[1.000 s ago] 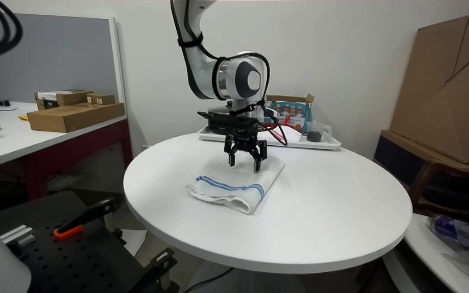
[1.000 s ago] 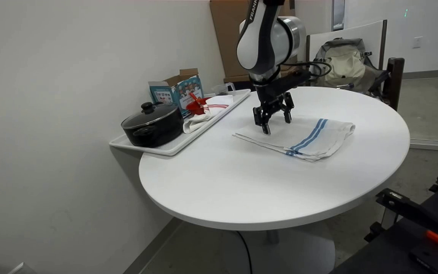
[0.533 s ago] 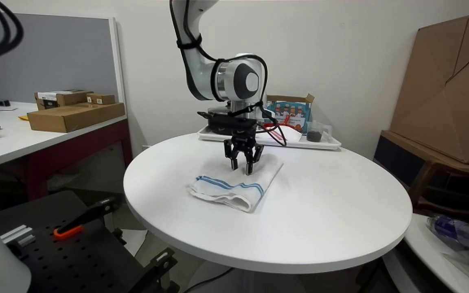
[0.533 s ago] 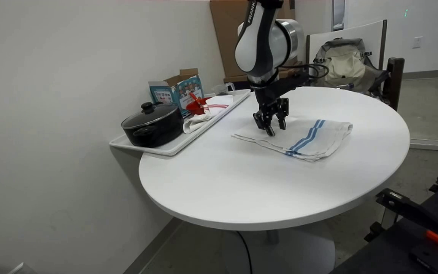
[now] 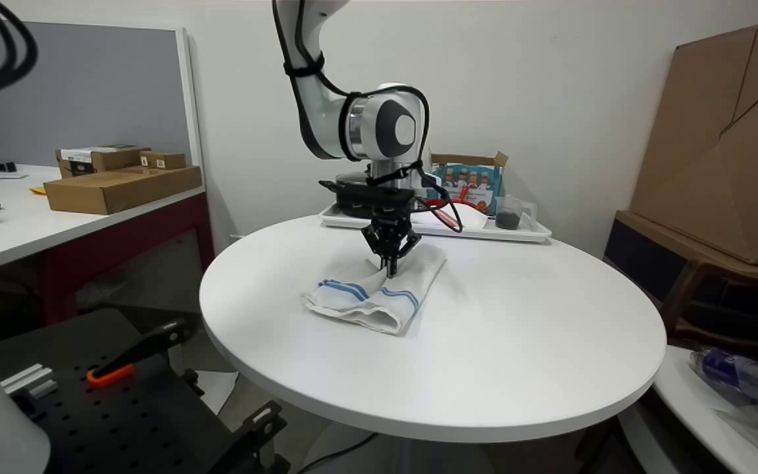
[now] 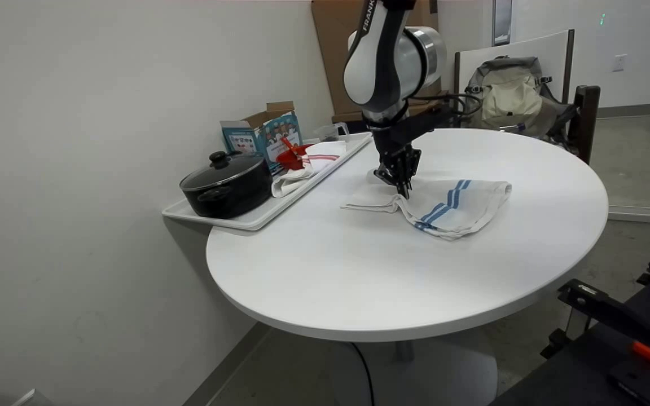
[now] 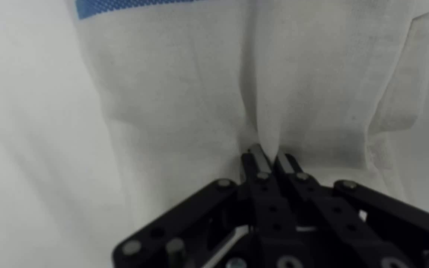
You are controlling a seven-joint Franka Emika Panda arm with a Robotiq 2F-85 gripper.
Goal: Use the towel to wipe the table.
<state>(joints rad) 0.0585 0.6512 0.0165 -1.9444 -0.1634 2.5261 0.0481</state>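
The towel (image 6: 432, 197) lies on the table (image 5: 537, 342) directly beneath the fingers (image 7: 288, 163), so the coming move turns on how it spreads from that pinch. Its longer axis, as far as foreshortening lets one judge, runs from a plain end on the side of the tray (image 6: 266, 211) to the end with the blue striping (image 7: 99, 6); in the wrist view that striped end stretches straight ahead of the fingers, and less of the towel lies behind them. The fingers point down and are drawn almost together, with a raised fold of the white towel clamped between them; the fold runs on toward the striping, whose bands it bends in both exterior views. Whether every layer is caught, or whether the fingers also touch the table, cannot be told. The step in hand looks to be the grip, with the wiping probably to come. A stroke toward the striped side would lead away from the tray and its black pot (image 6: 226, 186), while the opposite way would head for them. With so narrow a pinch, the loose layers may slide or bunch.
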